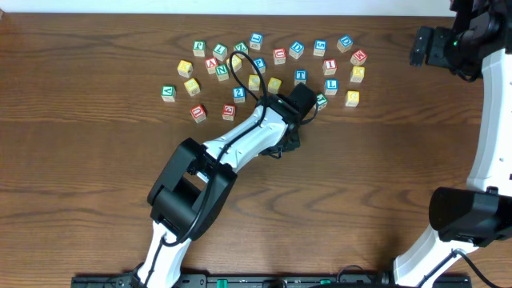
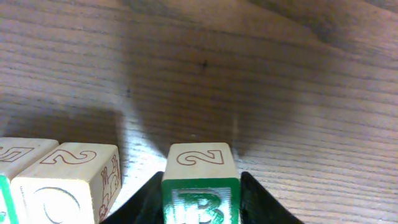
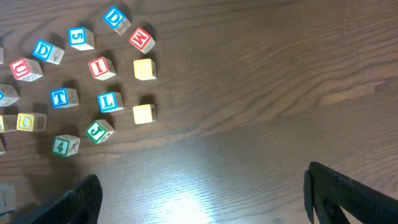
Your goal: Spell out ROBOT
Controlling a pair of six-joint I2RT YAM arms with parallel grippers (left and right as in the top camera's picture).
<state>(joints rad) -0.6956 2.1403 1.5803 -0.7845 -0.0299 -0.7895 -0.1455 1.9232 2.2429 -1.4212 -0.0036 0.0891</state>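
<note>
My left gripper (image 2: pixel 200 208) is shut on a wooden block (image 2: pixel 200 163) with a green B on its near face and a 2 on top, held low at the table. Just left of it stands a block with an O face and a 2 on top (image 2: pixel 65 183), and another block (image 2: pixel 15 155) at the frame's left edge. In the overhead view the left gripper (image 1: pixel 290 142) is just below the block cluster and its arm hides these blocks. A blue T block (image 1: pixel 301 77) lies in the cluster. My right gripper (image 3: pixel 205 202) is open and empty, high at the back right (image 1: pixel 424 48).
Several loose letter blocks are scattered at the back middle of the table (image 1: pixel 264 60), also in the right wrist view: L (image 3: pixel 109 101), I (image 3: pixel 101 67), M (image 3: pixel 142 39), a yellow block (image 3: pixel 144 113). Bare wood (image 2: pixel 249 81) lies ahead of the left gripper.
</note>
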